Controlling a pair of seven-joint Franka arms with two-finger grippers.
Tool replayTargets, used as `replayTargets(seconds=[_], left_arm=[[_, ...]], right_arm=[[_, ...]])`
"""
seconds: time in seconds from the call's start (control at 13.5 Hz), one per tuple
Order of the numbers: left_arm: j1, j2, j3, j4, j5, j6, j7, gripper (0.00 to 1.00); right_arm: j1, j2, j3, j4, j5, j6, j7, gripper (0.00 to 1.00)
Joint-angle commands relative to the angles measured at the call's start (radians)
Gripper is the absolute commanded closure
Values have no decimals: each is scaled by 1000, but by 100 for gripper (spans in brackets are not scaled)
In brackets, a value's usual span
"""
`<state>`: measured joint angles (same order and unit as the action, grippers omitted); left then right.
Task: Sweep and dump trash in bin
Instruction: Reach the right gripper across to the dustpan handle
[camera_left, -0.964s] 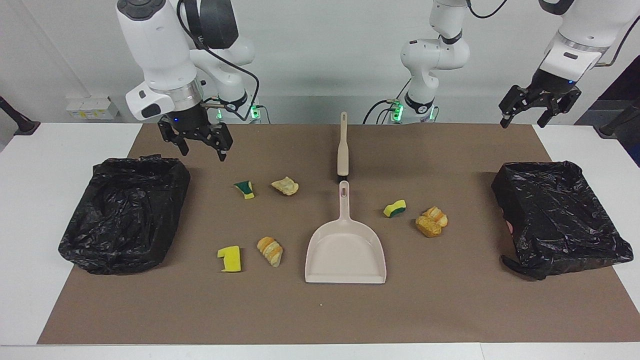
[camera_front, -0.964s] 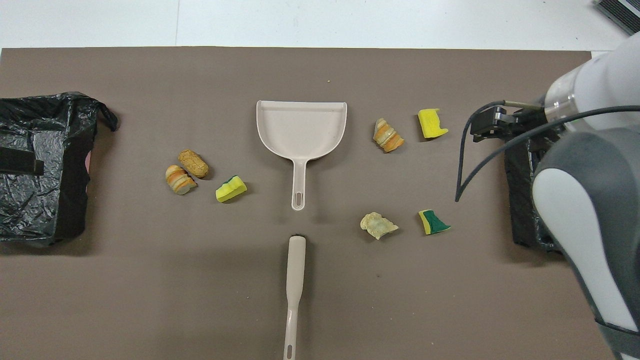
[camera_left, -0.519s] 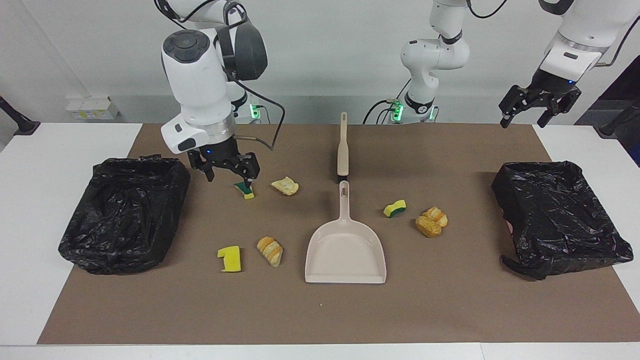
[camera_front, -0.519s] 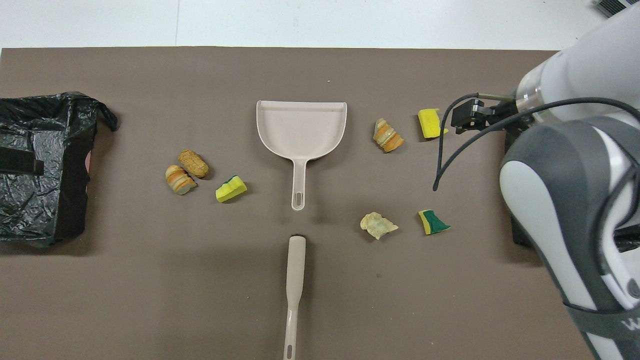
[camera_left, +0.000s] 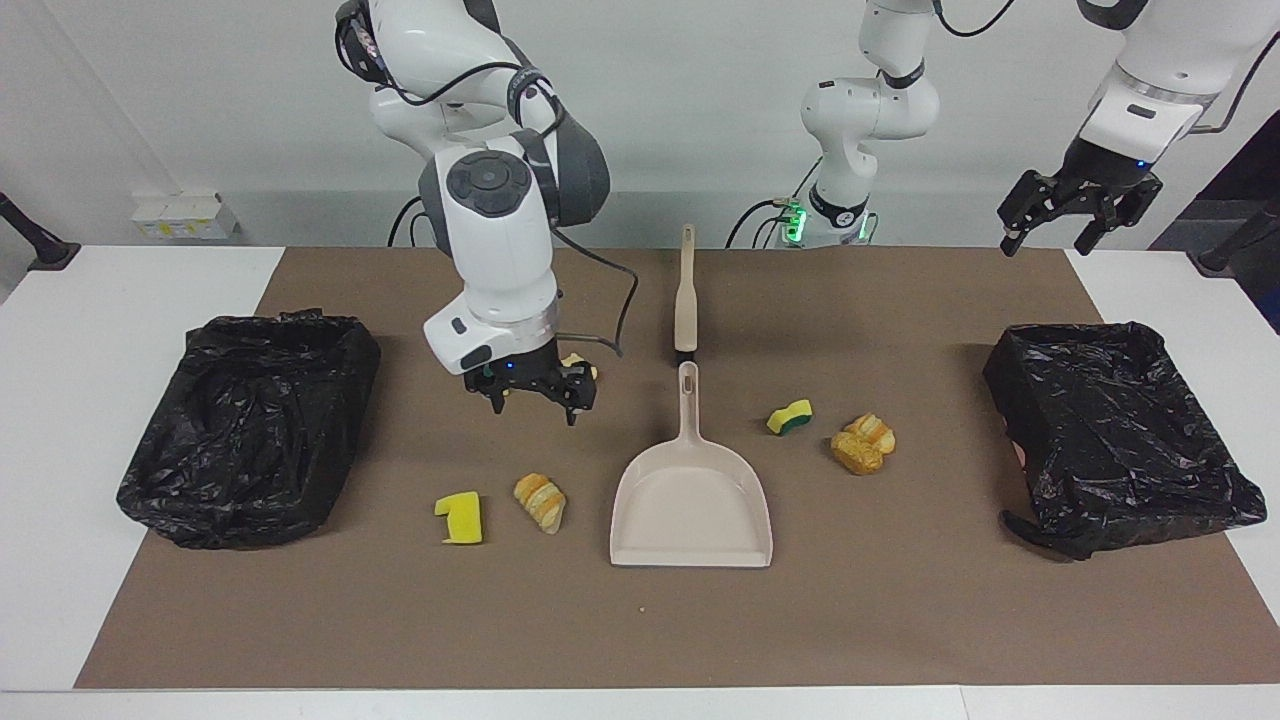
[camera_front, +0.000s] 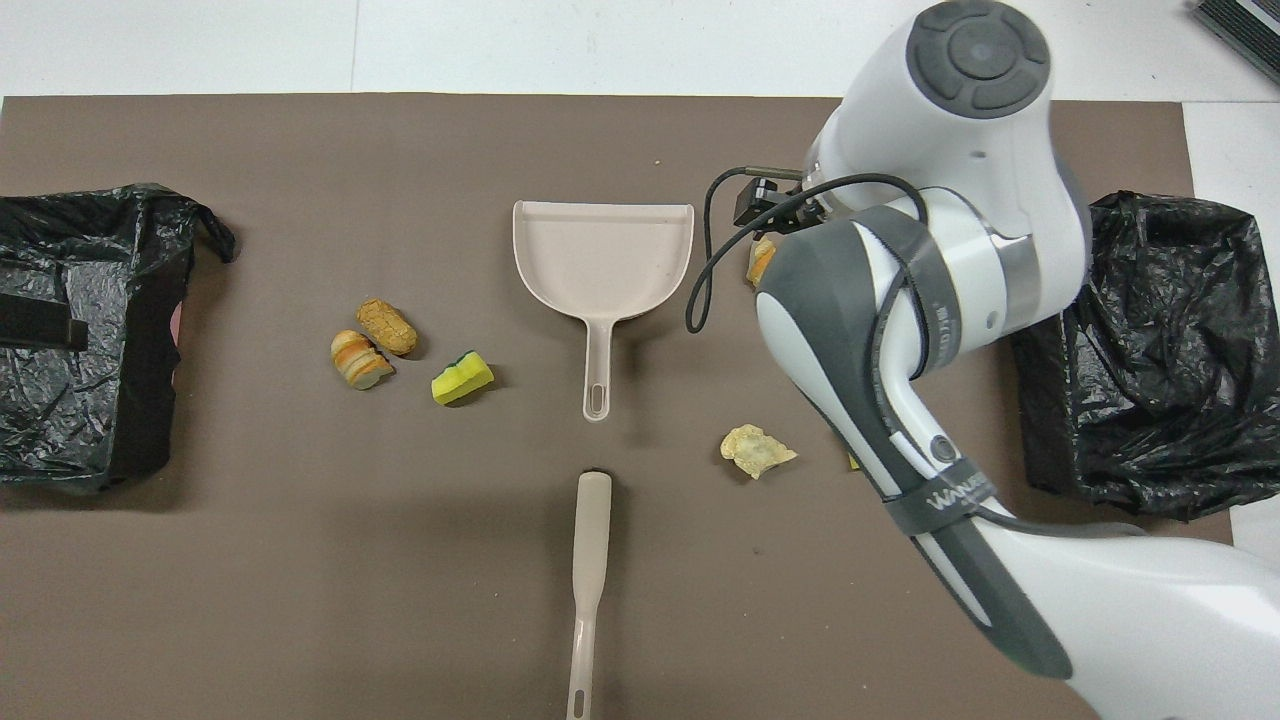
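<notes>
**Right gripper over the mat, left gripper waiting**

Right gripper (camera_left: 533, 395) hangs low over the brown mat (camera_left: 640, 620), fingers spread apart and holding nothing, above the striped bread (camera_left: 541, 501). Its arm hides the green-and-yellow scrap near the pale chunk in the overhead view. Left gripper (camera_left: 1078, 212) waits high, near the mat's corner at its own end, fingers apart and empty.

Dustpan (camera_left: 692, 500) lies mid-mat, handle toward the robots; the brush (camera_left: 685, 295) lies in line with it, nearer the robots. A yellow scrap (camera_left: 461, 517) sits beside the striped bread. Toward the left arm's end lie another scrap (camera_left: 790, 417) and two bread chunks (camera_left: 863, 444), touching. Black-lined bins stand at each end: one (camera_left: 250, 425) by the right arm, one (camera_left: 1118, 432) by the left.
</notes>
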<state>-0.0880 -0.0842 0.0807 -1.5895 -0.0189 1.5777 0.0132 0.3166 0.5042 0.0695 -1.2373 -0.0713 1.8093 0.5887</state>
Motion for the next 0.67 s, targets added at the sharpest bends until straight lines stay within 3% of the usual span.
replayTargets(seconds=[0.0,0.37,0.59], left_arm=[[2,-11,-2,-3,13,-13,-9,0],[2,-11,-2,-3,14,-13,-9,0],[2,-11,-2,-3,14,-13,-9,0]], right_arm=[[71,75,-5,64,-19,27,83,0],[183,169,-10,67,-38,119,141,0],[219,185,-5,65,-61,142,140,0]])
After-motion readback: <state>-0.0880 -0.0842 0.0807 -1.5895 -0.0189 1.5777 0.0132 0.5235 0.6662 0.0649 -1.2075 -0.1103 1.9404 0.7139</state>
